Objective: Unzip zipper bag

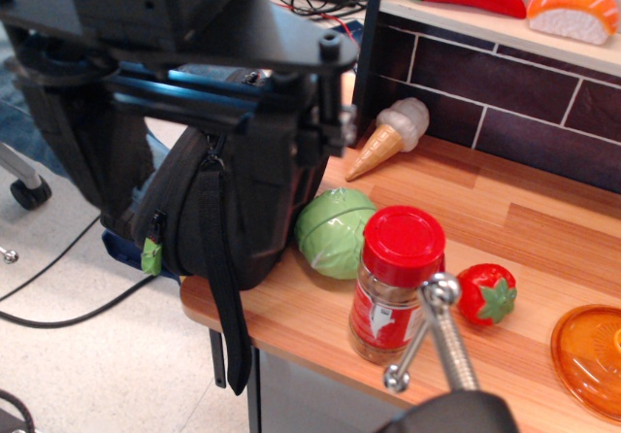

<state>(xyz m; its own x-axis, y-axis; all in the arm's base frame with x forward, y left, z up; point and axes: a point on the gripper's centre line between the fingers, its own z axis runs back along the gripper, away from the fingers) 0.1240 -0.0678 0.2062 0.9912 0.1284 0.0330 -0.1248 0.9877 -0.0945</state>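
Note:
The zipper bag [247, 210] is a boxy black fabric case standing at the left end of the wooden counter [505, 219]. Its long black strap [225, 297] hangs down over the counter's edge. A small green tag [151, 254] sits on its left side, and a zipper line [206, 166] runs up near the top. My arm, black with blue bars, reaches across the top of the bag and hides it. My gripper [325, 122] is across the bag's upper part. Its fingers are dark against the bag, so I cannot tell how they stand.
A green cabbage toy [332, 231] touches the bag's right side. A red-lidded spice jar [396, 287], a strawberry toy [487, 293], an orange lid [592, 355] and an ice cream cone toy [393, 134] are on the counter. A metal lever [439, 341] rises at the front. A shelf [505, 25] holds a chili and sushi.

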